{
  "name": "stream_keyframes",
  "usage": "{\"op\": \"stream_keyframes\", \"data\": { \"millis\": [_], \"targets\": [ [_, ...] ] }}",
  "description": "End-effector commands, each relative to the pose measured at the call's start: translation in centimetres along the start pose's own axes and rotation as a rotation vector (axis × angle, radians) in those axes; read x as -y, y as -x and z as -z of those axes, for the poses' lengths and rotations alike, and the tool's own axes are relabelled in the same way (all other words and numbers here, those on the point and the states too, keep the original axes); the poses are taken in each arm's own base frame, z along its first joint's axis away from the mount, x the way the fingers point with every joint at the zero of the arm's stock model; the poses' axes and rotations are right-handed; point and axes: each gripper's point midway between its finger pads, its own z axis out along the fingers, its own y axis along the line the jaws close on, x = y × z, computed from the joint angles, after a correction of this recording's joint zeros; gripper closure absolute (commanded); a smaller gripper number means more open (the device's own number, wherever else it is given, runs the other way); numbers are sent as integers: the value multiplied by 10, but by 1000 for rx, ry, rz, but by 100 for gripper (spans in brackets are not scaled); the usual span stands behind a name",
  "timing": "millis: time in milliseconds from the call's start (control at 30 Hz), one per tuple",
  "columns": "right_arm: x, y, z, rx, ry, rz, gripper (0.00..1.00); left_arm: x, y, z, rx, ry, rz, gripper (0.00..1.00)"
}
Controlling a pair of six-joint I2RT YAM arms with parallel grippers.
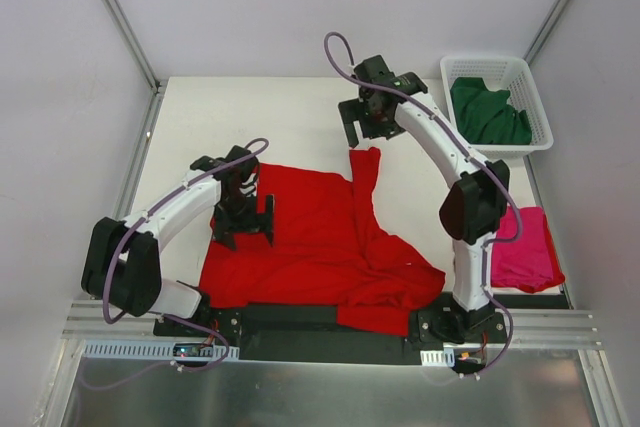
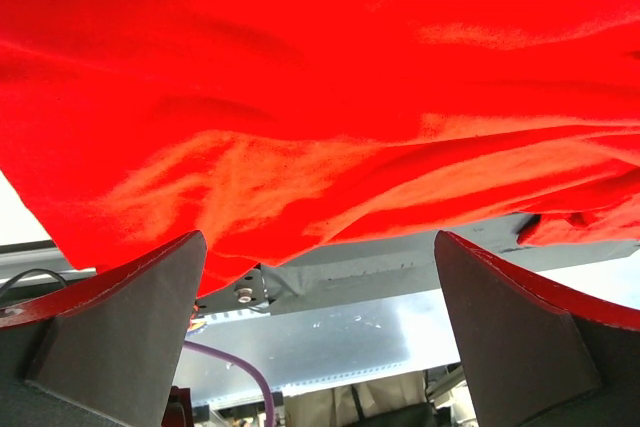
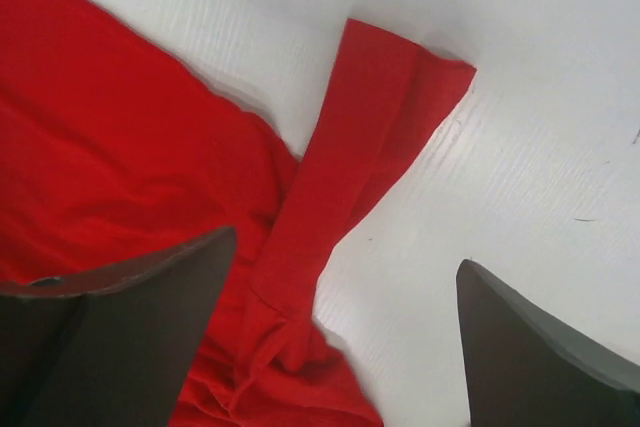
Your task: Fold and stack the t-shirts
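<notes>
On the left, the left pincer [image 1: 243, 219] stands with its jaws spread wide and nothing between them, poised over the left part of the bright red cotton t-shirt [image 1: 320, 247]. That looks like a spot chosen to pin or pick up the cloth for a fold, though I cannot tell whether it touches the fabric.

The red shirt lies spread across the middle of the white desk [image 1: 250, 117], rumpled toward the near right, so it seems to be the one being worked on.

Its long red sleeve [image 3: 370, 127] lies flat, stretched toward the far side. The right pincer [image 1: 362, 132] hangs just above the sleeve, released and gaping, holding nothing. I judge the sleeve was laid out there to square the shirt before folding.

Further right, the magenta-pink t-shirt [image 1: 525, 247] lies folded flat at the near right edge, probably already done. The dark green t-shirt [image 1: 488, 112] lies crumpled inside the white plastic lattice basket [image 1: 535, 97] at the far right corner.
</notes>
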Motion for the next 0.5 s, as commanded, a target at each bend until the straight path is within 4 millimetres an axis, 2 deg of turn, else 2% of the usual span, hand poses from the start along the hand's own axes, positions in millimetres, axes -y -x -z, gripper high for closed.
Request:
{"op": "stream_keyframes", "data": {
  "millis": [0, 33, 100, 133, 200, 233, 267, 333, 367, 400, 467],
  "targets": [
    [4, -29, 34, -49, 6, -22, 4, 11, 4, 7, -8, -26, 1, 1],
    [5, -53, 34, -83, 15, -31, 4, 11, 6, 6, -10, -27, 0, 1],
    [-4, -75, 40, -98, 76, -68, 4, 14, 9, 8, -4, -32, -5, 1],
    [-5, -101, 43, -124, 94, -77, 4, 14, 9, 7, -8, -30, -7, 1],
    [-16, -128, 44, -173, 148, -93, 4, 15, 11, 9, -2, -36, -12, 1],
    [-18, -137, 54, -158, 160, -88, 4, 16, 12, 8, -3, -37, -14, 1],
    [-19, -165, 46, -223, 145, -99, 4, 15, 12, 8, -2, -35, -14, 0],
    [-33, -180, 49, -213, 171, -99, 4, 15, 11, 6, -2, -39, -16, 1],
    [-39, -201, 44, -253, 178, -88, 3, 15, 11, 6, -4, -39, -15, 1],
    [-46, -200, 41, -229, 196, -89, 2, 15, 10, 4, -9, -39, -14, 1],
    [-59, -213, 38, -232, 208, -79, 7, 15, 10, 4, -9, -43, -15, 1]
  ]
}}
